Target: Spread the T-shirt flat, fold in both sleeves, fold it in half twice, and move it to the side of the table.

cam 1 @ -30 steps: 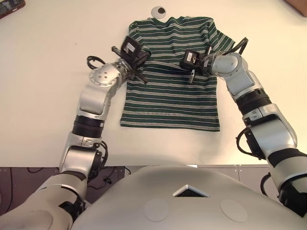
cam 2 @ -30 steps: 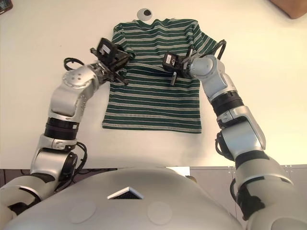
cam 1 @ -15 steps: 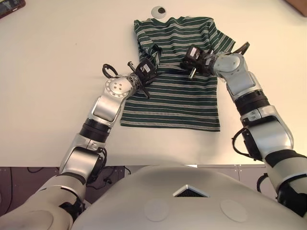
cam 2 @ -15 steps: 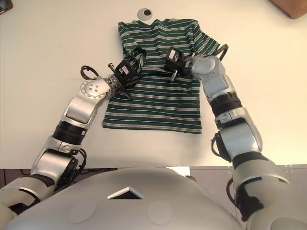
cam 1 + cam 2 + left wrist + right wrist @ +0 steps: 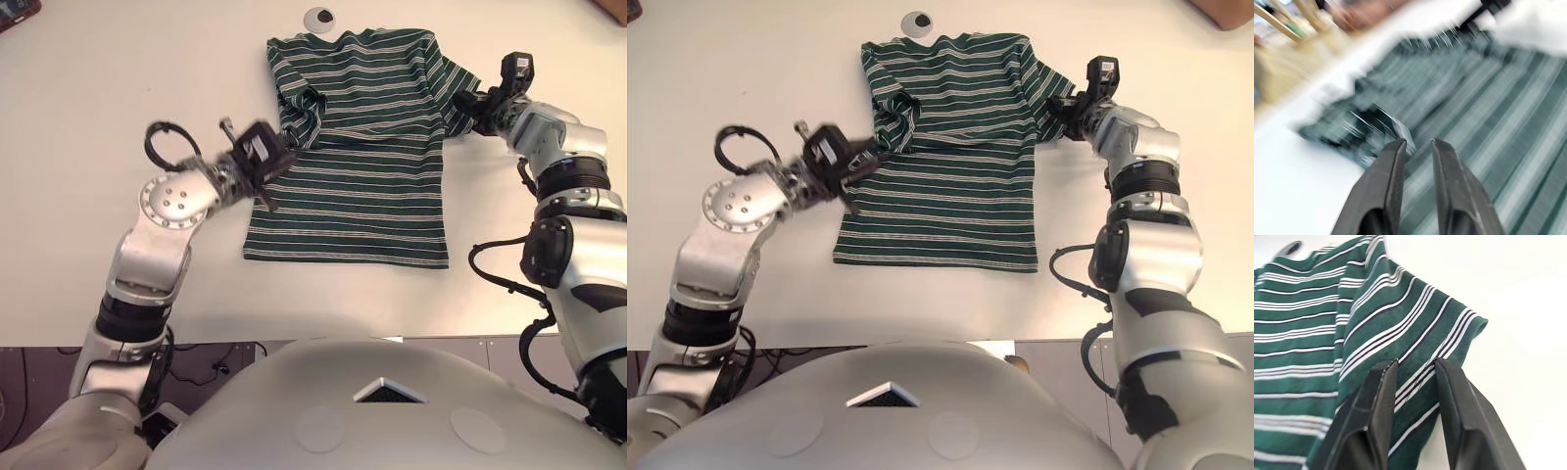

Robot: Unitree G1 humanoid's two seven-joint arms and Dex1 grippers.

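Note:
A green T-shirt (image 5: 362,166) with white stripes lies face up on the white table (image 5: 88,78), collar at the far side. Its left sleeve (image 5: 300,111) is folded in and bunched on the chest; I also see that fold (image 5: 1376,129) in the left wrist view. The right sleeve (image 5: 457,86) lies spread outward. My left gripper (image 5: 277,162) hovers at the shirt's left edge, open by a narrow gap (image 5: 1417,143) and holding nothing. My right gripper (image 5: 472,102) is at the right sleeve (image 5: 1444,338), its fingers slightly apart (image 5: 1415,363) over the hem.
A small round white-and-black disc (image 5: 318,15) sits just beyond the collar. A dark object (image 5: 15,8) lies at the far left corner, a brown one (image 5: 1225,10) at the far right. Bare table extends on both sides of the shirt.
My left gripper has pulled back off the shirt to its left edge, leaving the left sleeve folded in. My right gripper has moved from the chest out to the right sleeve.

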